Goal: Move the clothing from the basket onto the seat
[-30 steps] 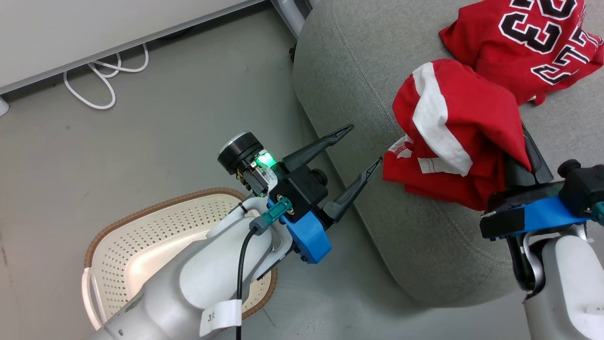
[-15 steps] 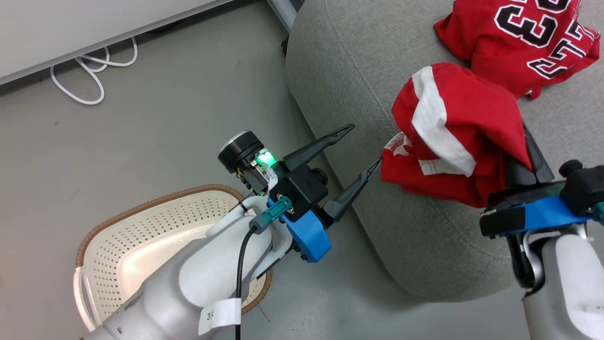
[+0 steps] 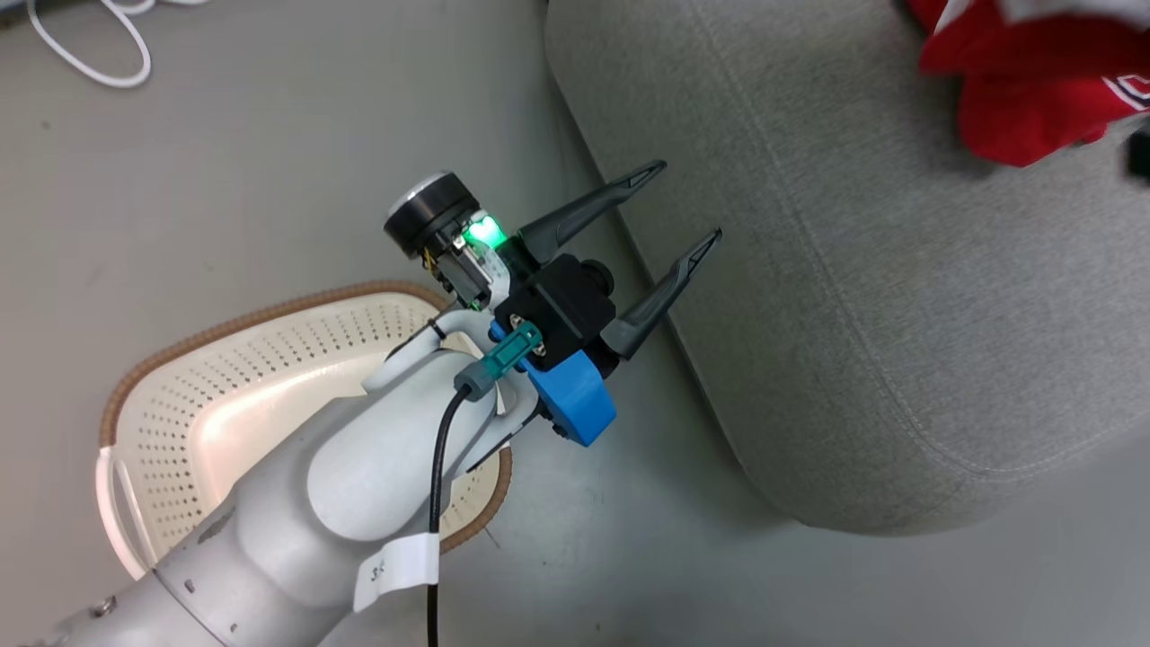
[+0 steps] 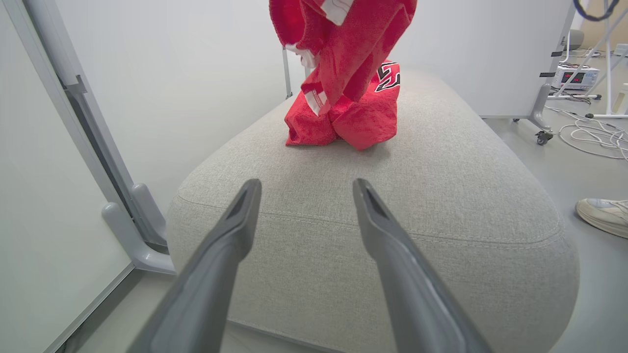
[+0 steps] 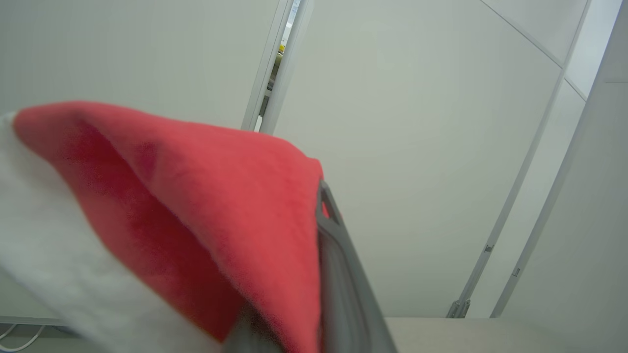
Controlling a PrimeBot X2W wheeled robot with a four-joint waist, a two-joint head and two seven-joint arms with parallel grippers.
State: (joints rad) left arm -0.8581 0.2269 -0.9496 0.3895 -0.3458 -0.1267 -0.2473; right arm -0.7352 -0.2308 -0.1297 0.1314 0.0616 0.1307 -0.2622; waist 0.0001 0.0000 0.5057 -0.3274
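Basket (image 3: pixel 180 404): on floor, left of seat (image 3: pixel 853 270).
Left gripper (image 3: pixel 687 200): between basket and seat.
Jersey (image 4: pixel 365 120): on seat's far end.
Second garment (image 4: pixel 343 44): hanging above jersey.

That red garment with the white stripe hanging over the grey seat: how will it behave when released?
Probably floppy: the red white-striped garment hangs in loose folds and drapes over a dark finger. Likely light, being thin cloth; it should crumple where dropped on the grey fabric seat, not roll.

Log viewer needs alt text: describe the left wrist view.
The left gripper, open and empty, points at the grey seat. Beyond it a red garment hangs in the air over the crumpled red jersey lying on the seat; a person's shoe rests on the floor at the right edge.
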